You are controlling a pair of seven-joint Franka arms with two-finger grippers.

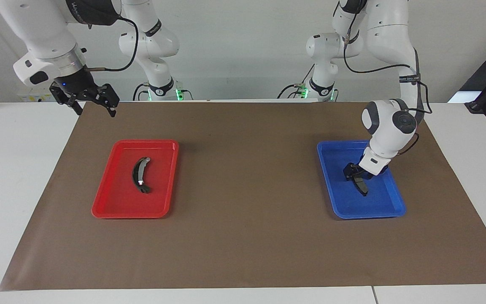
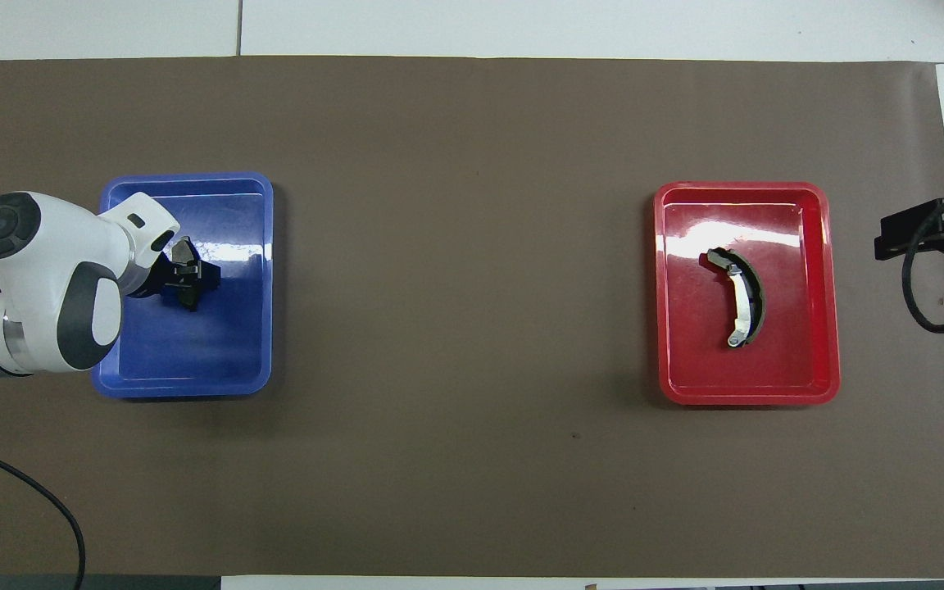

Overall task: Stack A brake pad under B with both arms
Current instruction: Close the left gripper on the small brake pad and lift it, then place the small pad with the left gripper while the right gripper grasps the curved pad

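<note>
left tool (image 1: pixel 356 174): down in the blue tray (image 1: pixel 331 177), right at the middle of the A brake pad (image 1: pixel 361 185); can't tell if it's apart or clamped yet
A brake pad: lying flat in the blue tray
grip tip: I'd grab it square across the short width, so it lifts level
B (image 1: pixel 140 175): in the red tray (image 1: pixel 108 202), well apart from the blue tray
right tool (image 1: pixel 95 106): waiting, spread apart, up over the desk (image 1: pixel 243 236) edge near the red tray

left hand (image 1: pixel 356 175) down on A brake pad (image 1: pixel 361 185) (blue tray (image 1: pixel 388 207)) | right hand (image 1: pixel 95 105) waits, fingers apart
</note>
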